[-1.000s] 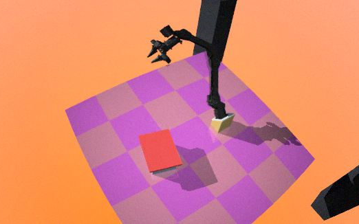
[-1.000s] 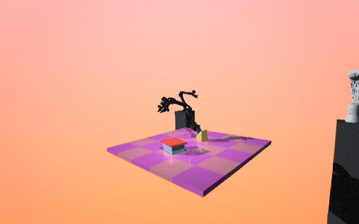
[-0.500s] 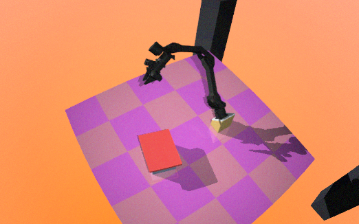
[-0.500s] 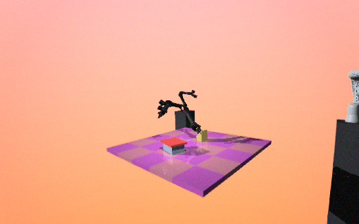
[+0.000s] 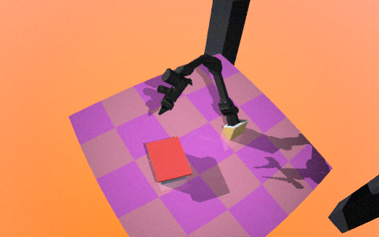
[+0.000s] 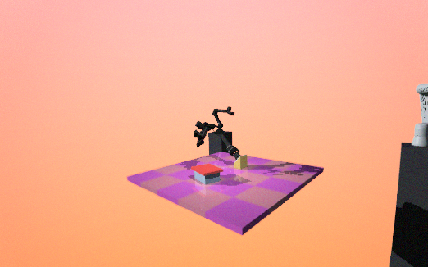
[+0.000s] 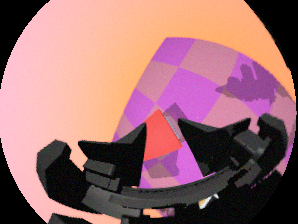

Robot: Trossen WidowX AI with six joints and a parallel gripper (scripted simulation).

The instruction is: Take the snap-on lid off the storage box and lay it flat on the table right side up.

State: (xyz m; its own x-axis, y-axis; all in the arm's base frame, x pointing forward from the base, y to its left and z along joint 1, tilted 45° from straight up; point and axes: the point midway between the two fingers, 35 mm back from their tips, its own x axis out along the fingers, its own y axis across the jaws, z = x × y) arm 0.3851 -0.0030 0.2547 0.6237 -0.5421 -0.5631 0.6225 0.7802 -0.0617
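The red lid lies flat on top of the storage box. The grey-blue box stands on the checkered table; its wall shows below the overhanging lid. My gripper is partly open and empty. It points downward and hangs above the table, behind the box as seen in the top and exterior views, and touches neither box nor lid. In the wrist view the lid shows between and beyond the fingers, partly covered by the left finger.
My arm stands on a yellow wedge-shaped base, to the right of the box. A dark pedestal with another black arm stands behind the table. A pale arm stands on a dark pillar at the right.
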